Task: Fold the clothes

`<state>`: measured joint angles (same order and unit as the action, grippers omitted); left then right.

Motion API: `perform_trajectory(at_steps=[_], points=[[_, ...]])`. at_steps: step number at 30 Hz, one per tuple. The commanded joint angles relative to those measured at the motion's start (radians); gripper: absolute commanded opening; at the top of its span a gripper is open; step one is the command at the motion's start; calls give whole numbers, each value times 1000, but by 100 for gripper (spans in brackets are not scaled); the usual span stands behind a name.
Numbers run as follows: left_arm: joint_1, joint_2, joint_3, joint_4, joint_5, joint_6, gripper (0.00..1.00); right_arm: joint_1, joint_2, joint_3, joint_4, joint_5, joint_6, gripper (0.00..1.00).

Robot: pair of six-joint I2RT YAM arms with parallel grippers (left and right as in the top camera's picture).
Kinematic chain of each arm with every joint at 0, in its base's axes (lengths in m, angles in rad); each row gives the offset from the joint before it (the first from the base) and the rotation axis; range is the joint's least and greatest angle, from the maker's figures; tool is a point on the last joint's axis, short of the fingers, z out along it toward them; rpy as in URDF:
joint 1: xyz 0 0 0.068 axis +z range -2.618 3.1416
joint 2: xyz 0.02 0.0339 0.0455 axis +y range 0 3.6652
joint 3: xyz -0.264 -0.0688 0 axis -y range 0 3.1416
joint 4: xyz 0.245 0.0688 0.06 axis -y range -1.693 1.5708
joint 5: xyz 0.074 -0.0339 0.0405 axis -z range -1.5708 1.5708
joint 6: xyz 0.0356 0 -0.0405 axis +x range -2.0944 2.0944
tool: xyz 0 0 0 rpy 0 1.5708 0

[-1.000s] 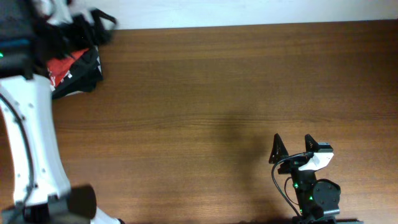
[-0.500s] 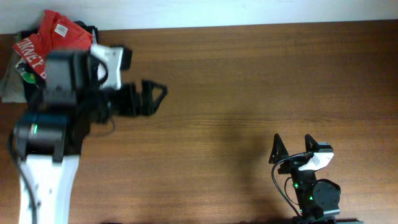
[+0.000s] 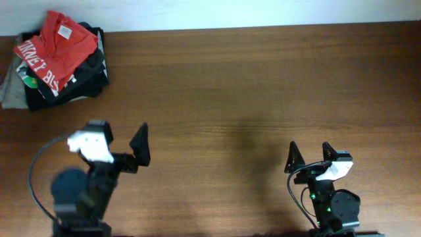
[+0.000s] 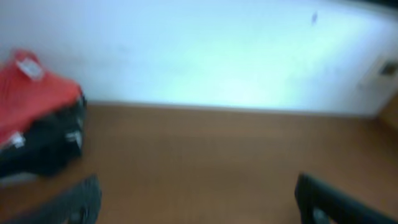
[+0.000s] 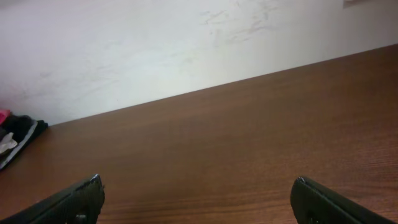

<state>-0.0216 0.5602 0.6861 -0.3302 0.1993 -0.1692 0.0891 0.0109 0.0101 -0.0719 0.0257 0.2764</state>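
Overhead and wrist views at the close of a folding cycle. The red-orange T-shirt lies as a compact, slightly skewed bundle at the 10 o'clock corner of the table. It rests on top of a black garment, with a grey-beige garment showing at the stack's outer edge; its neck label faces up. The left gripper hangs at 7 o'clock, well apart from the stack, with its fingers spread wide and nothing between them. The left wrist view is blurred, which suggests the arm is in motion. The right gripper sits at 5 o'clock, jaws likewise spread and empty, facing bare wood and the pale wall. Judged from this layout, folding and stacking are done and the step in hand is the left arm's return to rest. The next move calls only for settling that arm, since no unfolded garment is visible on the table. Compared with the earlier frames, the left arm stretched over the stack one second before and hid most of the shirt. Half a second before, it was beside the stack. It is now retracted, while the right arm is unchanged.
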Motion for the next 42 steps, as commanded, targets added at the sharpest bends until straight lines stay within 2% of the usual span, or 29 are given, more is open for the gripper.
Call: perform_trajectory(at_steps=[1, 7, 10, 16, 22, 23, 42], points=[[44, -196, -286, 250, -51, 6, 99, 9, -7, -5, -8, 5, -10, 99], [84, -362, -572, 535, -59, 6, 99, 9, -7, -5, -8, 5, -10, 99], [84, -435, -664, 590, -94, 6, 99, 9, -7, -5, -8, 5, -10, 99], [84, -546, -678, 468, -192, 6, 99, 9, -7, -5, -8, 5, -10, 99], [93, -555, -678, 249, -225, 6, 99, 9, -7, -5, -8, 5, -10, 99], [93, -555, -678, 246, -210, 36, 99, 9, -7, -5, -8, 5, -10, 99], [93, -555, -678, 247, -207, 36, 99, 9, -7, -5, -8, 5, -10, 99]])
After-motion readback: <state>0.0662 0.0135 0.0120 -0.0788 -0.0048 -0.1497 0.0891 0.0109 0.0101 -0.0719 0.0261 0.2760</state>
